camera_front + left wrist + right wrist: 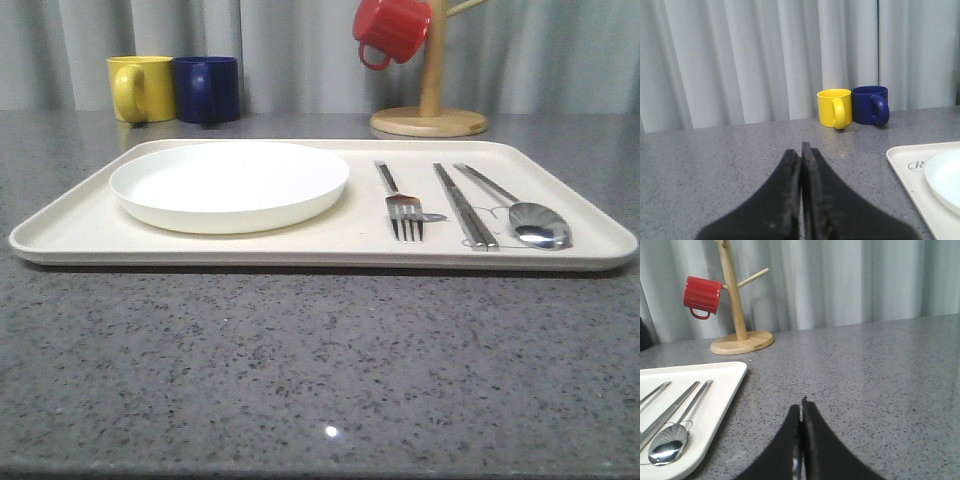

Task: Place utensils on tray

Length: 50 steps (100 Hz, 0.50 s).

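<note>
The tray (70, 235) is being observed lying flat on the grey table (300, 370), with a round white plate (230, 185) resting on its left half. On the right half, all three utensils are being found laid out side by side, handles pointing away from the robot. The fork (402, 205) is lying nearest the plate, apart from it; the chopsticks (463, 205) are lying together as a pair just to the right of the fork; the spoon (525, 215) is lying furthest right, its bowl near the tray's front right corner. None is being seen overhanging the rim, and no cutlery is being seen loose on the table.

The left gripper (801, 150) is being held over bare table to the left of the tray, its fingers pressed together with nothing between them. The right gripper (801, 407) is being held over bare table to the right of the tray, likewise pressed together and empty; the spoon and chopsticks are being seen from its wrist view resting inside the tray's edge.

The yellow mug (140, 88), blue mug (207, 88) and red mug (392, 30) on the wooden mug tree (430, 115) are being left standing behind the tray.

The task is being judged complete as far as can be seen: every utensil is on the tray and nothing is left to be placed.
</note>
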{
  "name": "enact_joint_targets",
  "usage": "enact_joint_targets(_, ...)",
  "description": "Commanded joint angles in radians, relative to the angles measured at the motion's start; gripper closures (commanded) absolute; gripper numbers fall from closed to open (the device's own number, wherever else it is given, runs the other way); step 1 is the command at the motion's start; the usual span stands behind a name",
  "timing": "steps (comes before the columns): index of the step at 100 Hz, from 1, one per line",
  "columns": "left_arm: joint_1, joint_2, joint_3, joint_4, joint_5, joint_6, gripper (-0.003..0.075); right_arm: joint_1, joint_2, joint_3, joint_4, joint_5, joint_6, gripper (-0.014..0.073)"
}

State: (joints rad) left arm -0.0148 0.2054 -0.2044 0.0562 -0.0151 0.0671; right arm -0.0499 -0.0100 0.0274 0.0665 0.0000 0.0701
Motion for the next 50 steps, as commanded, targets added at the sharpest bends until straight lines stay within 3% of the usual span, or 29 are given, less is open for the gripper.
enact_joint_targets(1, 0.001, -0.059, 0.04, 0.013, -0.067, -0.015, 0.0738, -0.004, -0.022, -0.018, -0.01, -0.09, -0.009, 0.0662)
enact_joint_targets(29, 0.001, -0.243, 0.205, 0.013, -0.069, -0.042, 0.0738, -0.004, -0.022, -0.018, -0.01, -0.09, -0.009, 0.0662)
enact_joint_targets(50, 0.001, -0.243, 0.242, 0.013, -0.07, -0.09, 0.0738, -0.004, -0.022, -0.018, -0.01, -0.091, -0.009, 0.0662)
